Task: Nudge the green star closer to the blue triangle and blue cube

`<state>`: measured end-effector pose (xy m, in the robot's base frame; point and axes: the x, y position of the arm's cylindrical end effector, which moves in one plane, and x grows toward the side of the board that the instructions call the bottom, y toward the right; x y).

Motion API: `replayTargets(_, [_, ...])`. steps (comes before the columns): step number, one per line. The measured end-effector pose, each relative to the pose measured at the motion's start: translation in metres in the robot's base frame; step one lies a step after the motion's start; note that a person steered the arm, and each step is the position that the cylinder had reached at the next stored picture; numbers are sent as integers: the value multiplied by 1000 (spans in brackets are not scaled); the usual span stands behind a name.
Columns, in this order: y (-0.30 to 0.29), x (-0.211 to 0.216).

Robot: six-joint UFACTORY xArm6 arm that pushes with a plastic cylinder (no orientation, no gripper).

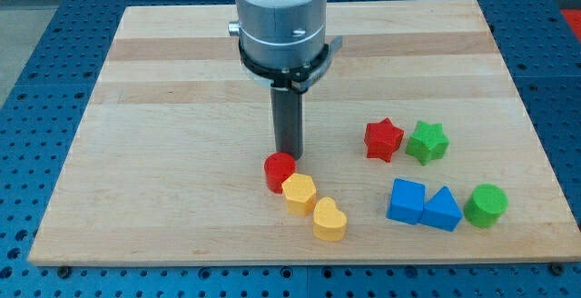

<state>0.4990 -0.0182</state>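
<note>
The green star (427,142) lies at the view's right, touching the red star (383,139) on its left. Below them the blue cube (406,201) and the blue triangle (442,210) sit side by side, a small gap under the green star. My tip (289,155) is at the board's middle, just above the red cylinder (280,172), well left of the green star.
A yellow hexagon block (299,193) and a yellow heart (329,220) trail down-right from the red cylinder. A green cylinder (486,205) sits right of the blue triangle. The wooden board (182,107) ends close below the blocks.
</note>
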Motion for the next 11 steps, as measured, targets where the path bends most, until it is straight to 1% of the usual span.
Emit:
replayTargets(2, [0,-2])
replayTargets(3, [16,-31])
replayTargets(4, [49,-67])
replayTargets(5, [120,-91])
replayTargets(6, [136,-91])
replayTargets(8, [171,-33])
replayTargets(11, [162,-30])
